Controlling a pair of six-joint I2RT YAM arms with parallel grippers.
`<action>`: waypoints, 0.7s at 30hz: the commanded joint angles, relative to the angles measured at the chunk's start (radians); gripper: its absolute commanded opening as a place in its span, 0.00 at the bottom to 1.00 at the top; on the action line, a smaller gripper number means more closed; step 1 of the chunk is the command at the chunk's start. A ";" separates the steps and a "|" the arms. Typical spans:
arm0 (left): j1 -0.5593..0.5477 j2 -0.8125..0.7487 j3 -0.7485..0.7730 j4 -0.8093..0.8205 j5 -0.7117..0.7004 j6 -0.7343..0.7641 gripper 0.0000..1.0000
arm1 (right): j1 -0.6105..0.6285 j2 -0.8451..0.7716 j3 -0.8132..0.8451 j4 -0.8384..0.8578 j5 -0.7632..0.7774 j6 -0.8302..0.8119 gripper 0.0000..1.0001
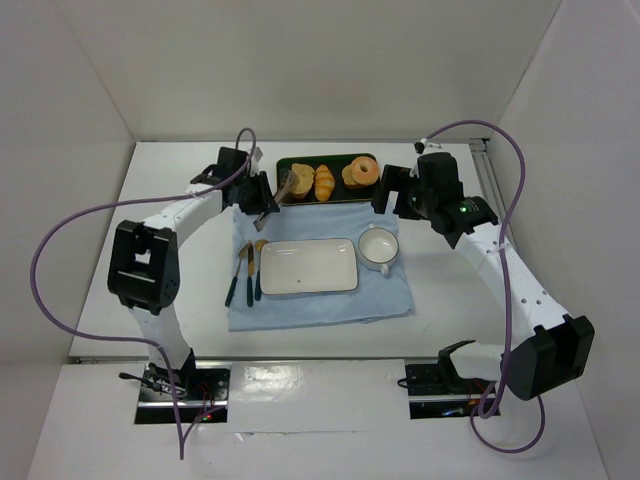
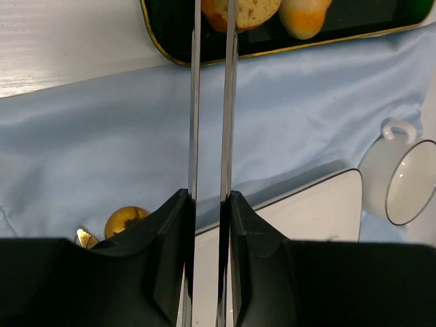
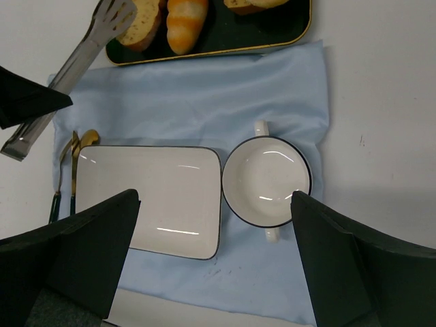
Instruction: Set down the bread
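Note:
The bread (image 1: pixel 301 182) is a speckled tan slice lying at the left end of the dark tray (image 1: pixel 334 159), next to the orange croissant (image 1: pixel 324 181). My left gripper (image 1: pixel 262 200) is shut on a pair of metal tongs (image 1: pixel 283 189) that reach to the bread. In the left wrist view the tongs (image 2: pixel 194 102) run up from my left gripper (image 2: pixel 208 197) with their arms squeezed close. The crust edge of the bread (image 2: pixel 255 9) sits between them; their tips are cut off. My right gripper (image 3: pixel 214 252) hangs open and empty over the cloth.
A white rectangular plate (image 1: pixel 307 266) and a white handled cup (image 1: pixel 378 247) rest on the blue cloth (image 1: pixel 320 305). A gold fork and spoon (image 1: pixel 246 270) lie left of the plate. A doughnut and another slice of bread fill the tray's right end.

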 commanded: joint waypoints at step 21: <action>-0.094 -0.518 -0.142 -0.090 0.003 -0.013 0.10 | -0.016 0.106 0.167 0.050 0.051 0.012 0.99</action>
